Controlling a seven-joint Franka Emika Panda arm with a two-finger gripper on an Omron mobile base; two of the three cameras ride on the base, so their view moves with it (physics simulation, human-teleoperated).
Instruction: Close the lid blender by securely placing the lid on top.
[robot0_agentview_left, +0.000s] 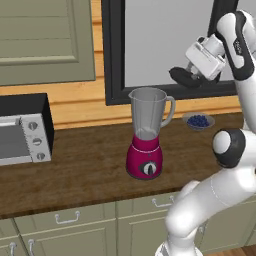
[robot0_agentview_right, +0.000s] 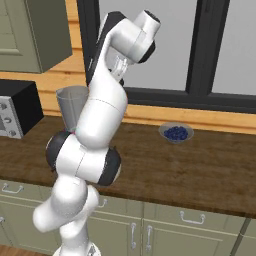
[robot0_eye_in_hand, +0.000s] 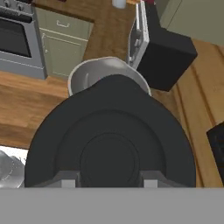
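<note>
My pincer (robot0_agentview_left: 186, 76) grips the black disc-shaped lid (robot0_agentview_left: 183, 78); centre it over the clear grey blender jar (robot0_agentview_left: 148, 114), level, then lower.

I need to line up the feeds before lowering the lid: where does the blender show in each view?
Left base view: the blender stands at centre on the counter, jar mouth open, below and left of the held lid.
Right base view: just a sliver of its jar at the left, behind the arm.
Hand view: its jar mouth peeks out above the lid.
Shared landmark: the toaster oven.
</note>
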